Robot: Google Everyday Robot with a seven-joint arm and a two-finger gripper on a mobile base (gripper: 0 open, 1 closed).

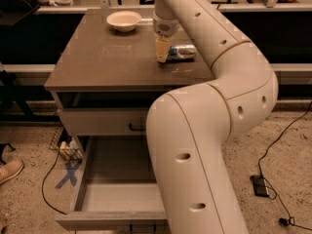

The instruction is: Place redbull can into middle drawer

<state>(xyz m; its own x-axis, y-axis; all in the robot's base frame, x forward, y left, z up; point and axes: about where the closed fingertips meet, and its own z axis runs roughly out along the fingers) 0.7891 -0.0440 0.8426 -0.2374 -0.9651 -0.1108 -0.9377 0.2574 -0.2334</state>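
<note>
The redbull can [181, 51] lies on its side on the grey cabinet top [107, 62], toward the right rear. My gripper [162, 52] points down at the can's left end, touching or nearly touching the top, with the can just to its right. The middle drawer [114, 196] stands pulled out at the bottom front, its grey floor bare; my arm covers its right part.
A cream bowl [124, 20] sits at the back of the top. A shallower shut drawer with a dark handle [100, 123] is above the open one. A shoe [9, 170], cables and a black box [260, 185] lie on the floor.
</note>
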